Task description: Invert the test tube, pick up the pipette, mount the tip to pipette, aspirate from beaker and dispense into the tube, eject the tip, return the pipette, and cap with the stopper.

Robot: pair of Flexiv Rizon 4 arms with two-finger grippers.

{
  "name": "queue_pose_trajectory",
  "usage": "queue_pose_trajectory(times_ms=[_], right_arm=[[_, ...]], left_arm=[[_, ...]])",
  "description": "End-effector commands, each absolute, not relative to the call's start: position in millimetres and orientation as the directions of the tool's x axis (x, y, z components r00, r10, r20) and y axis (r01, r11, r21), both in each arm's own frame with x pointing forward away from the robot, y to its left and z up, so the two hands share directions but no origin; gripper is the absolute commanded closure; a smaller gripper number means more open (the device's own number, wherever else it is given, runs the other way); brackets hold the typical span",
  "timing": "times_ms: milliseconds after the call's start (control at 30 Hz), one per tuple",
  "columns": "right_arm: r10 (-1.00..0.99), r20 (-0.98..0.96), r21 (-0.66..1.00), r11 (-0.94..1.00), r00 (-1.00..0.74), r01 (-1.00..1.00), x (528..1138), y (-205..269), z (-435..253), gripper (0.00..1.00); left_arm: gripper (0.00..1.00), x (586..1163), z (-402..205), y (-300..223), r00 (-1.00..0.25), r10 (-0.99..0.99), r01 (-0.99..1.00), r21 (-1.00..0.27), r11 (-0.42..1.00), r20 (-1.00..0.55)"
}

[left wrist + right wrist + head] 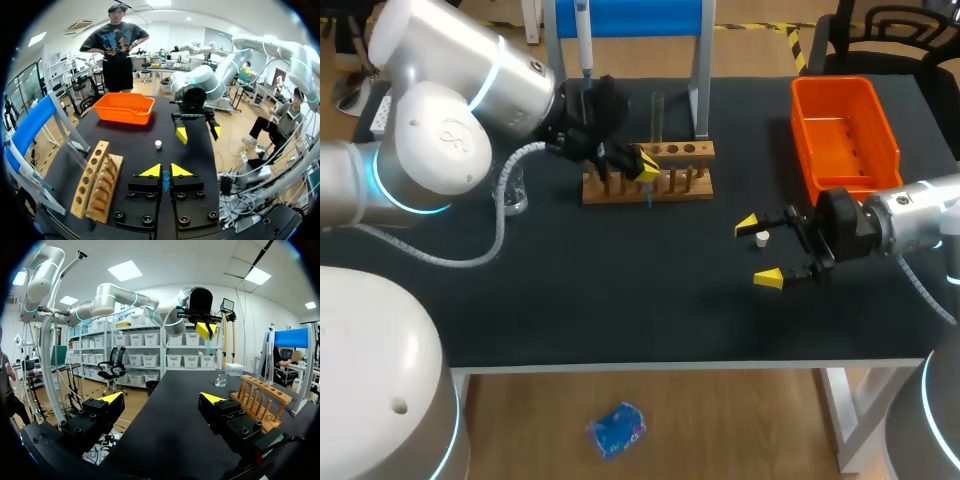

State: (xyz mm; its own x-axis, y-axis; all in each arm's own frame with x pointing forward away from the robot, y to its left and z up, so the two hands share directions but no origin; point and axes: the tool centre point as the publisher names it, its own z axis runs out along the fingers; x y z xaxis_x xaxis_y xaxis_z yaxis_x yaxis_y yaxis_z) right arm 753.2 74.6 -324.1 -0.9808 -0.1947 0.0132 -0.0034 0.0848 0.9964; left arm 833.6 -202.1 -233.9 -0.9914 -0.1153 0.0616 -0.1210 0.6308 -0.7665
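My left gripper (648,166) hangs over the front of the wooden tube rack (650,172), shut on a thin blue piece (166,180) that looks like a pipette tip; its lower end (649,198) points down. A clear test tube (658,112) stands upright in the rack. The pipette (583,35) hangs on the blue stand. At the table's right, a small white stopper (761,237) lies below my open right gripper (758,251), untouched. The left wrist view shows that stopper (158,144) and the right gripper (197,132) ahead.
A glass beaker (513,193) stands left of the rack, under my left arm, and shows far ahead in the right wrist view as well (220,376). An orange bin (845,135) sits at the back right. The stand's metal legs (701,95) rise behind the rack.
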Motion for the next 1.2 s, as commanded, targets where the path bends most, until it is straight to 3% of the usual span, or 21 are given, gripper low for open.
queue_pose_trajectory(times_ms=[33, 367, 1200], right_arm=[[-0.193, 0.012, 0.996, 0.085, -0.981, -0.004, 752, 74, -324, 0.0], [-0.193, 0.012, 0.996, 0.085, -0.981, -0.004, 752, 74, -324, 0.0], [-0.066, -0.02, 1.0, 0.016, -0.998, -0.021, 786, 142, -304, 0.0]], left_arm=[[1.0, 825, -252, -229, -0.992, -0.1, -0.126, -0.795, 0.594, 0.083], [1.0, 808, -257, -244, -0.991, -0.102, -0.132, -0.767, 0.628, 0.087], [1.0, 808, -257, -244, -0.991, -0.102, -0.132, -0.767, 0.628, 0.087]])
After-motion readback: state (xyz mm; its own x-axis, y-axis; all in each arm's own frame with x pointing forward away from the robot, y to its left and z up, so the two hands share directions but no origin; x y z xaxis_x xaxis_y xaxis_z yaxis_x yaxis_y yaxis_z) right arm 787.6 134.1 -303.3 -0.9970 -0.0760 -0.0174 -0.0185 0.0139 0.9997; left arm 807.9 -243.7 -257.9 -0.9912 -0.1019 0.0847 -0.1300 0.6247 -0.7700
